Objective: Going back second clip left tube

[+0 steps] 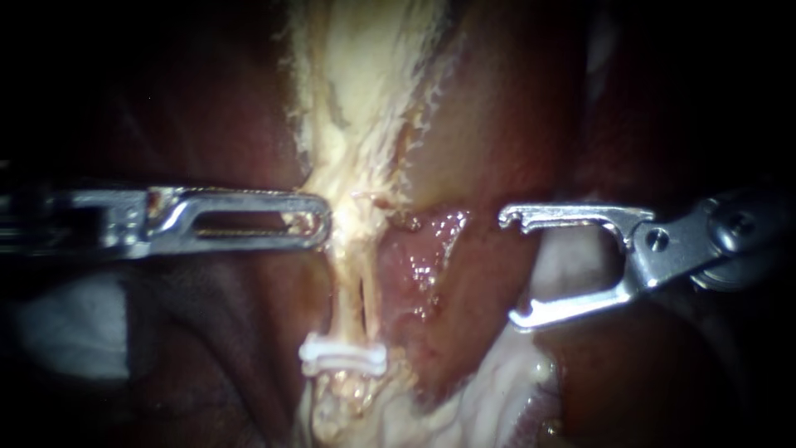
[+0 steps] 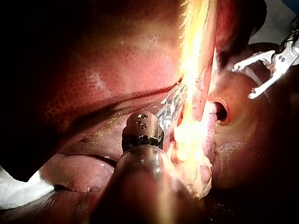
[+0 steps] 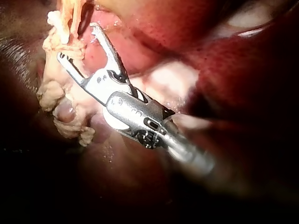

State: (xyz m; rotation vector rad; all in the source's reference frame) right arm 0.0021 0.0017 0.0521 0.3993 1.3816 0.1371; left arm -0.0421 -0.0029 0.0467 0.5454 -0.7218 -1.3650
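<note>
Sensibly, with the white clip seated low across the left tube, the right instrument had to back straight out along its shaft without brushing it. Its claw gaped wide and empty, clear of the tissue. The left instrument had its claw clenched on the pale tissue above.
</note>
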